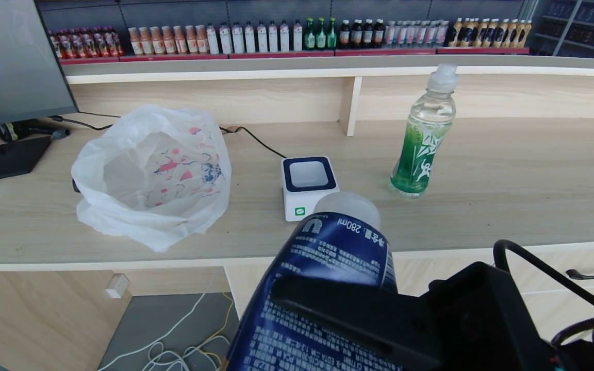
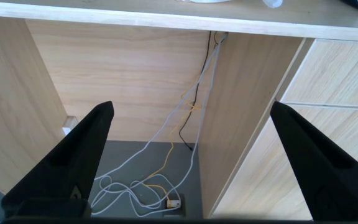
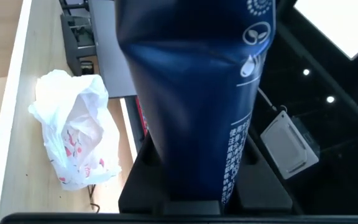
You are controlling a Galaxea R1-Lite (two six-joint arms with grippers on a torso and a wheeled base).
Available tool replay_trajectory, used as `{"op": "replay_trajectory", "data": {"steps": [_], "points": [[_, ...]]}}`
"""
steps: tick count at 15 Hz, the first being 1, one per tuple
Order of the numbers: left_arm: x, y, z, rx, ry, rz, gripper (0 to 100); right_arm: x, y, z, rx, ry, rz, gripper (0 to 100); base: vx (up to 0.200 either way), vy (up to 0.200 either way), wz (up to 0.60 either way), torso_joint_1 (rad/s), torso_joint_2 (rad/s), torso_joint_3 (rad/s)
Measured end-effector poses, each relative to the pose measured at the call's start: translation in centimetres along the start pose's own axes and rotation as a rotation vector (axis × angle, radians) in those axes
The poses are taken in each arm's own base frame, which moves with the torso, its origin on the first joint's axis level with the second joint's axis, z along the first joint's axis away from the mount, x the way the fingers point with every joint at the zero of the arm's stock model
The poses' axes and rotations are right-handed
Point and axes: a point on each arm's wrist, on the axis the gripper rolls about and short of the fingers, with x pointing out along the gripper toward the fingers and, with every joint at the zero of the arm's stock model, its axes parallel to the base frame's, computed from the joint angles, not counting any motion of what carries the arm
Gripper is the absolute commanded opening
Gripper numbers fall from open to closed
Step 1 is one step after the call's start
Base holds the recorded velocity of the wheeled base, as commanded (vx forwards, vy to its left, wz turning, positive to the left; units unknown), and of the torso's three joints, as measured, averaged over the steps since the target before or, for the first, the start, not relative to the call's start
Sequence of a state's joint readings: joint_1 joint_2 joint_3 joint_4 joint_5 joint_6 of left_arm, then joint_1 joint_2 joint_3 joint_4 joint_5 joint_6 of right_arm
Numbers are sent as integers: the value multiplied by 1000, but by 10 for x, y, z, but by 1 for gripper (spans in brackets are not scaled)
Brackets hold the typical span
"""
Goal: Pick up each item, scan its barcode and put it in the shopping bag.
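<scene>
My right gripper (image 1: 338,314) is shut on a dark blue bottle (image 1: 328,278) with a pale cap, held tilted near the counter's front edge, just short of the white scanner (image 1: 308,186). The right wrist view has the blue bottle (image 3: 197,93) up close between the fingers. An open white shopping bag (image 1: 155,172) with red and blue print lies on the counter to the left of the scanner, and the bag (image 3: 76,130) also appears in the right wrist view. A green-labelled clear bottle (image 1: 423,134) stands upright right of the scanner. My left gripper (image 2: 191,168) hangs open below the counter edge, holding nothing.
A monitor (image 1: 13,56) on a black stand sits at the counter's far left, with a cable running to the scanner. A raised wooden shelf (image 1: 351,95) backs the counter. Loose cables (image 2: 160,180) lie on the floor under the counter. Shelves of drinks (image 1: 286,36) stand behind.
</scene>
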State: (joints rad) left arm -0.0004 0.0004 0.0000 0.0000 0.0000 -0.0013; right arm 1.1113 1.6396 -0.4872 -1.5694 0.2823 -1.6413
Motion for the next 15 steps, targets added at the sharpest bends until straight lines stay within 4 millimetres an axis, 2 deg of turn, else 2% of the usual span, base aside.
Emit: {"op": "replay_trajectory", "data": {"steps": [7,15], "points": [[0,0,0,0,0,0,100,11,-1,7,-15,-29,-26,0,0,0,0,0,0,0],[0,0,0,0,0,0,100,13,-2,7,-7,-30,-31,0,0,0,0,0,0,0]]}}
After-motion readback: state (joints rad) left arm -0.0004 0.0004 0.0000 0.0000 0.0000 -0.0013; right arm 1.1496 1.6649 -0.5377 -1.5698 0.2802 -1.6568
